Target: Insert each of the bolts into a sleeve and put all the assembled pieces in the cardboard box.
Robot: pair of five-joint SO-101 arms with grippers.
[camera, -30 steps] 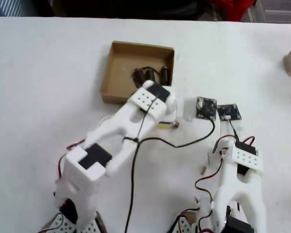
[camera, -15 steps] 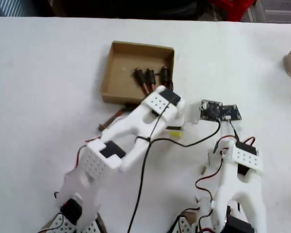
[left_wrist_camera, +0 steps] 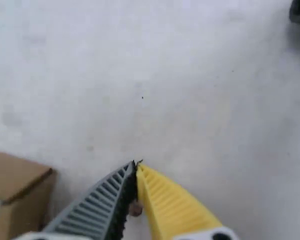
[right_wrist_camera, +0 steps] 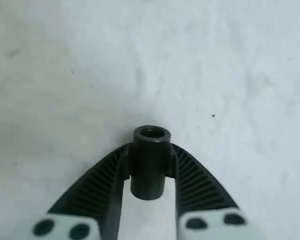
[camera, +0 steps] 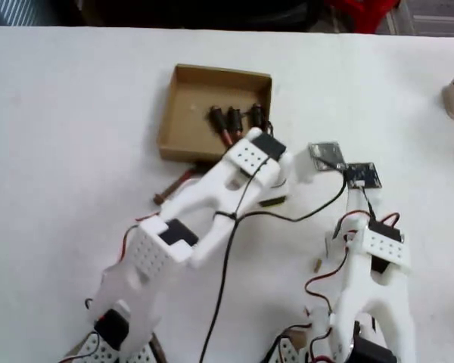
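Clamped a sleeve [right_wrist_camera: 149,170] upright in the right gripper [right_wrist_camera: 150,150], over the table [right_wrist_camera: 230,60]. Pressed together the fingers of the left gripper [left_wrist_camera: 136,167], beside a box [left_wrist_camera: 15,190] corner. Left one bolt [camera: 174,187] lying on the table before the box, close by the left arm [camera: 204,193]. Held three assembled pieces [camera: 234,118] inside the box, far right. Since half a second earlier, edged the left arm slightly farther; left bolt and pieces unmoved
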